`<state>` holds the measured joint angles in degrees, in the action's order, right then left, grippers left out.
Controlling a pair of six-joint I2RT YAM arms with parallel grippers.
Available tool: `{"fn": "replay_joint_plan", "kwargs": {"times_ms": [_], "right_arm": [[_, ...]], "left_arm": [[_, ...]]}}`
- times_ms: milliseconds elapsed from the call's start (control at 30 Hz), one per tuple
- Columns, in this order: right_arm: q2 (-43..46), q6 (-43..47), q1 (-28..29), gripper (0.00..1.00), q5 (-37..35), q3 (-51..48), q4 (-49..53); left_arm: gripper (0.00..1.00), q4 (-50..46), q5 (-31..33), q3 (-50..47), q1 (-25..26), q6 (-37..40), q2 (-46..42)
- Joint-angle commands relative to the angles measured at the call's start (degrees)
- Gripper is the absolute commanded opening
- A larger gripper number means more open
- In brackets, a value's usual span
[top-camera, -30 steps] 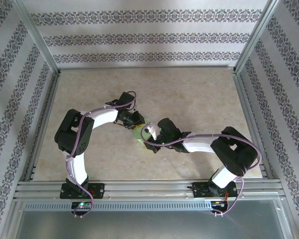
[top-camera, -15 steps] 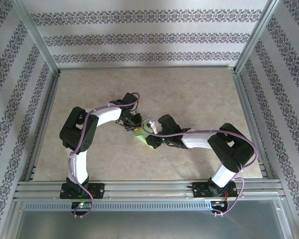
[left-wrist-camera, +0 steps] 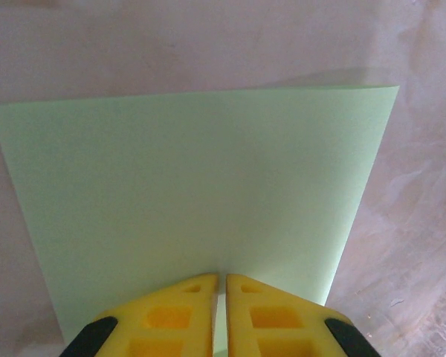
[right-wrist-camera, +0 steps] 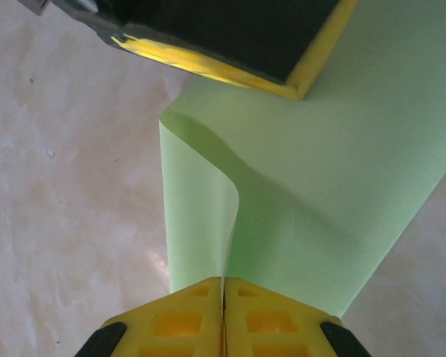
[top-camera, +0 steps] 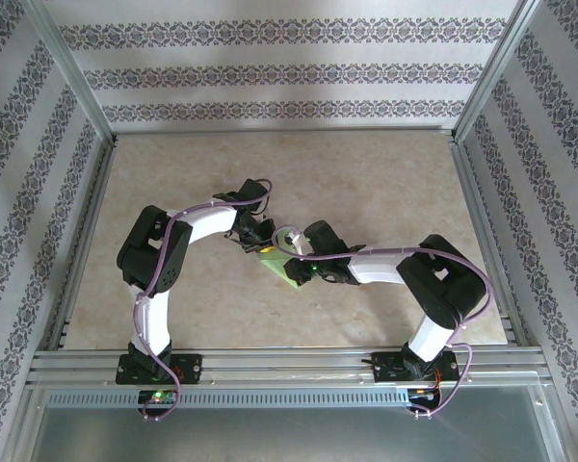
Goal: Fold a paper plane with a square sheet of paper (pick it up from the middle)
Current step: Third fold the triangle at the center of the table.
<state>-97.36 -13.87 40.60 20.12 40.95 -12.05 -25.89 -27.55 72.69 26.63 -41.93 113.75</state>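
The square sheet of paper (top-camera: 281,268), light green, is held between both arms at the table's middle. In the left wrist view the sheet (left-wrist-camera: 193,193) spreads flat ahead of my left gripper (left-wrist-camera: 218,277), whose yellow fingers stand almost together with the sheet's near edge in the thin slit. My right gripper (right-wrist-camera: 223,280) is shut on the opposite edge, where the sheet (right-wrist-camera: 342,186) curls into a soft bend. A finger (right-wrist-camera: 223,30) of the left gripper shows at the sheet's far edge. From above, the left gripper (top-camera: 266,247) and right gripper (top-camera: 301,269) face each other across the sheet.
The beige marbled table (top-camera: 385,183) lies under the sheet. Aluminium rails (top-camera: 270,364) frame it at the front and sides, and patterned walls (top-camera: 289,77) stand behind. Purple cables (top-camera: 385,255) run along both arms.
My left gripper has narrowed onto the sheet's edge. Both grippers have moved only a little, and the sheet still sits between them.
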Motion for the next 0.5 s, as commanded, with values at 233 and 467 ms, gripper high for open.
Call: {"fn": "replay_joint_plan", "kwargs": {"times_ms": [233,467], "right_arm": [[-1.0,-1.1,-0.6,0.09,-2.7,1.7,1.2],[-1.5,-1.0,-0.6,0.09,-2.9,1.9,1.7]], "left_arm": [[0.12,-3.2,1.2,0.4,1.1,1.7,2.3],[0.12,-3.4,1.2,0.4,1.2,1.7,2.3]]}}
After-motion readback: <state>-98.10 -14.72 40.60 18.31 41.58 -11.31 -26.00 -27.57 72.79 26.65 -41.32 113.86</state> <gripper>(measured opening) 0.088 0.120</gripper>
